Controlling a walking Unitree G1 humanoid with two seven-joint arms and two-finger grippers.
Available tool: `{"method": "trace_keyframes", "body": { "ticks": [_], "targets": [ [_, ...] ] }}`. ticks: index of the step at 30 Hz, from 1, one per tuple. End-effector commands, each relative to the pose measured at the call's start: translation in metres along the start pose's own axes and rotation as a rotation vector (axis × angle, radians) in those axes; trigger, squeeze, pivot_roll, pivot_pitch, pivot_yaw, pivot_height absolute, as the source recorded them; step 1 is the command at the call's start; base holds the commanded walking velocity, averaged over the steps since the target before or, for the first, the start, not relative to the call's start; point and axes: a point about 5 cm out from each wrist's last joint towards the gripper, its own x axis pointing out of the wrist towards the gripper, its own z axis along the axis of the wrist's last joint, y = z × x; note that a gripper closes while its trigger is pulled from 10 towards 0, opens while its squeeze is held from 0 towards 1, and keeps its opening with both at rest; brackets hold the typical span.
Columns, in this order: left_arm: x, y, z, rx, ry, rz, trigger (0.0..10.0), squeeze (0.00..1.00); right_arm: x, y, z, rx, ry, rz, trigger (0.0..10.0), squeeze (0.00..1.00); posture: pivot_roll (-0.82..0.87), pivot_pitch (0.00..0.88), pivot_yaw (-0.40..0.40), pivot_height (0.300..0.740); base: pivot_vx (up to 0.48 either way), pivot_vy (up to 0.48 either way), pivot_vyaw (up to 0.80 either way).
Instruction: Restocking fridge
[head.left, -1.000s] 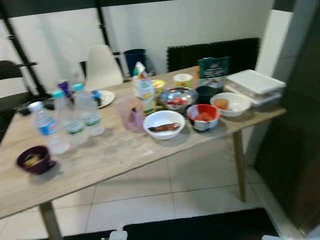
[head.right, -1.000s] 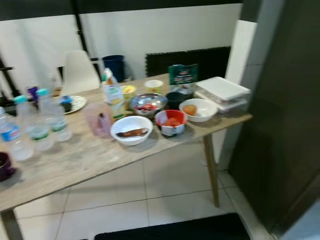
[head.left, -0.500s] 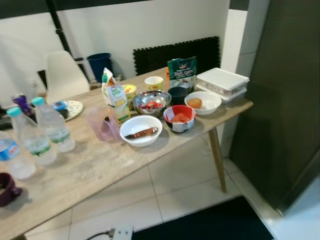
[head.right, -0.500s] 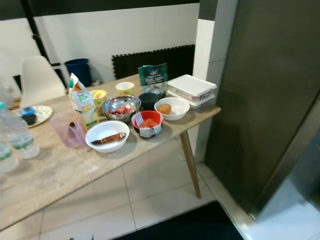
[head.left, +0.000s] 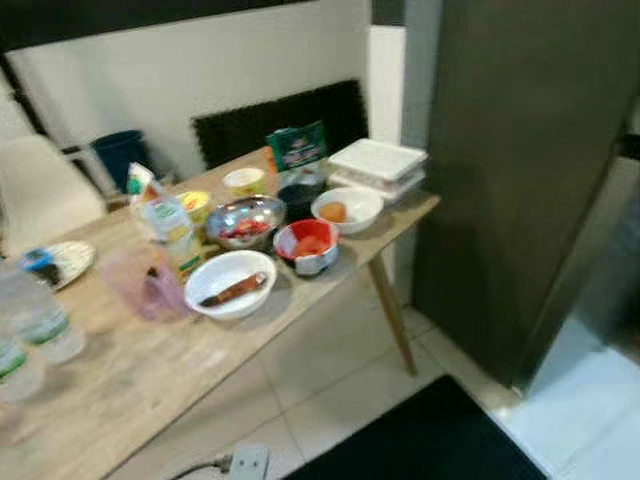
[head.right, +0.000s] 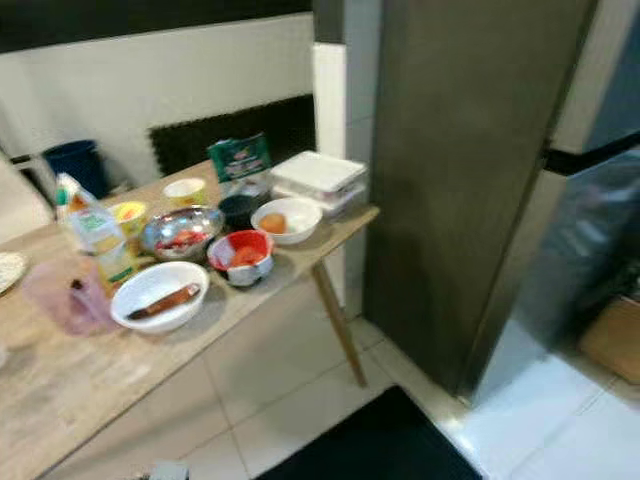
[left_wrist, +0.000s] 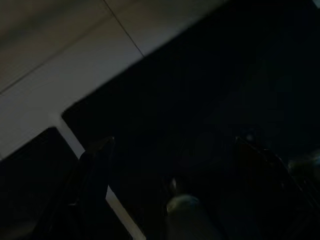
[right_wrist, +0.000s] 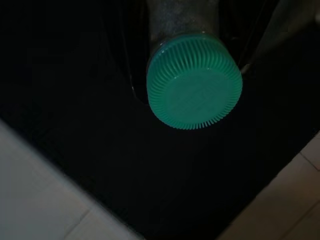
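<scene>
On the table's (head.left: 130, 380) left end we see clear water bottles (head.left: 35, 320) and, behind them toward the table's far edge, a patterned plate (head.left: 60, 262). Further right along the table stands a pink cup (head.left: 140, 285), and just beyond it a juice carton (head.left: 165, 222) with a yellow cup (head.left: 195, 203) beside it. At the table's middle, near its front edge, a white bowl (head.left: 232, 285) holds a sausage. Behind that sit a steel bowl (head.left: 245, 218) of red pieces and a cream cup (head.left: 243, 180). Toward the table's right end come a red bowl (head.left: 307, 243), a black cup (head.left: 300, 193), an upright green packet (head.left: 296, 150) and a second white bowl (head.left: 346, 208) with something orange in it. At the table's right corner are stacked white lidded containers (head.left: 378, 165). Right of the table stands the tall dark fridge (head.left: 520, 150), its door closed. On the floor in front of the table lies a black mat (head.left: 420, 440).

Our left gripper (left_wrist: 177, 150) hangs over that mat in deep shade, its fingers (left_wrist: 95, 160) spread apart with a bottle-like shape between them. Our right gripper (right_wrist: 194, 75) also hangs above the mat, its fingers pinching the neck of a bottle (right_wrist: 194, 80) whose ribbed green cap faces the wrist camera
</scene>
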Motion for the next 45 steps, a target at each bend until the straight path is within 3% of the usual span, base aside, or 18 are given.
{"method": "trace_keyframes", "body": {
  "ticks": [1, 29, 45],
  "targets": [
    [0.0, 0.003, 0.001, 0.011, 0.002, 0.003, 10.0, 0.0, -0.002, -0.003, -0.006, -0.001, 0.027, -0.009, 10.0, 0.0, -0.05, 0.104, 0.122, 0.74, 0.0, 0.0, -0.8],
    [-0.001, -0.002, -0.006, 0.037, 0.019, -0.003, 10.0, 0.0, -0.006, -0.014, -0.013, -0.01, 0.054, -0.031, 10.0, 0.0, -0.07, 0.113, 0.109, 0.74, 0.0, 0.0, -0.8],
    [-0.001, -0.004, -0.004, -0.061, -0.031, 0.07, 10.0, 0.0, 0.004, -0.008, 0.008, -0.172, 0.042, 0.077, 10.0, 0.0, -0.05, 0.108, -0.028, 0.74, 0.0, 0.0, -0.8]
  ]
}}
